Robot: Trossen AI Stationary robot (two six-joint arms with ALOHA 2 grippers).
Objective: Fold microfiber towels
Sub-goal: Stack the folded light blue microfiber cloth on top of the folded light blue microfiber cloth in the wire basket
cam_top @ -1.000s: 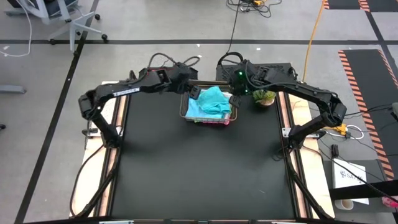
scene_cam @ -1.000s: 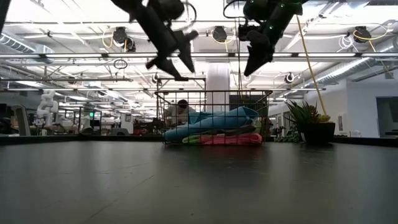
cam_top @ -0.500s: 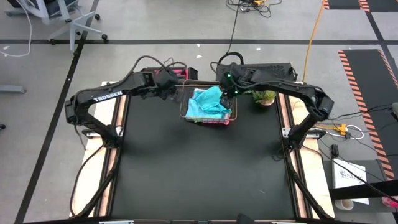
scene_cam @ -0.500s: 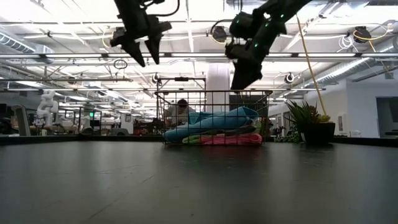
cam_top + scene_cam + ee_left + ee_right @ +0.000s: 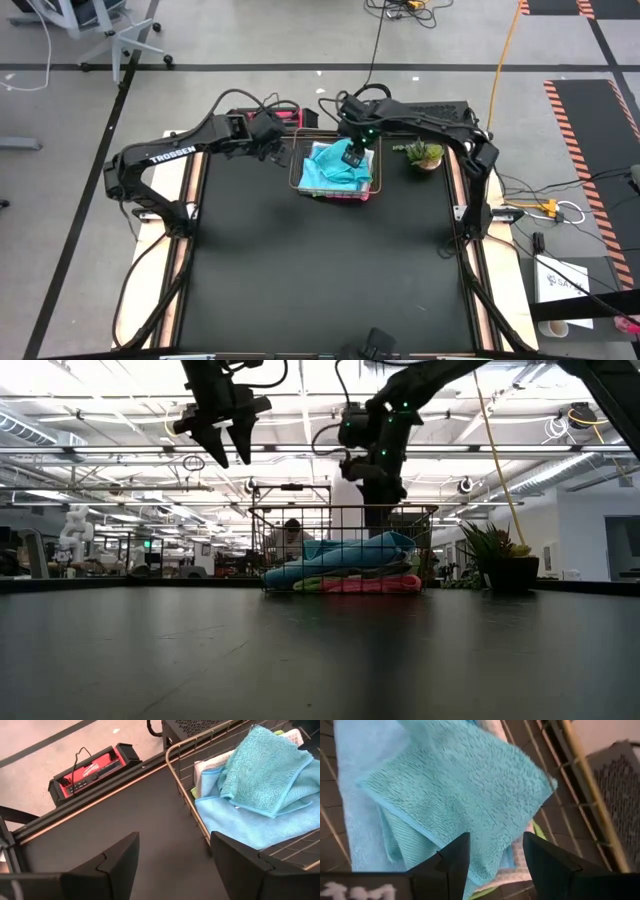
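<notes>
Turquoise towels [image 5: 335, 166] heaped in a wire basket [image 5: 296, 176] at upper centre of the dark surface [image 5: 320, 270], right end effector [image 5: 352, 155] directly above — fingers apart, left end effector [image 5: 276, 153] at the basket's left — fingers apart.

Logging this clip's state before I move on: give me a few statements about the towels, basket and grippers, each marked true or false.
1. The towels all lie inside the wire basket. True.
2. A pink towel lies on top of the pile. False: a turquoise towel is on top; the pink one is at the bottom.
3. The right gripper is open above the turquoise towel. True.
4. The left gripper holds a towel. False: it is open and empty, beside the basket.
5. A potted plant stands next to the basket. True.
</notes>
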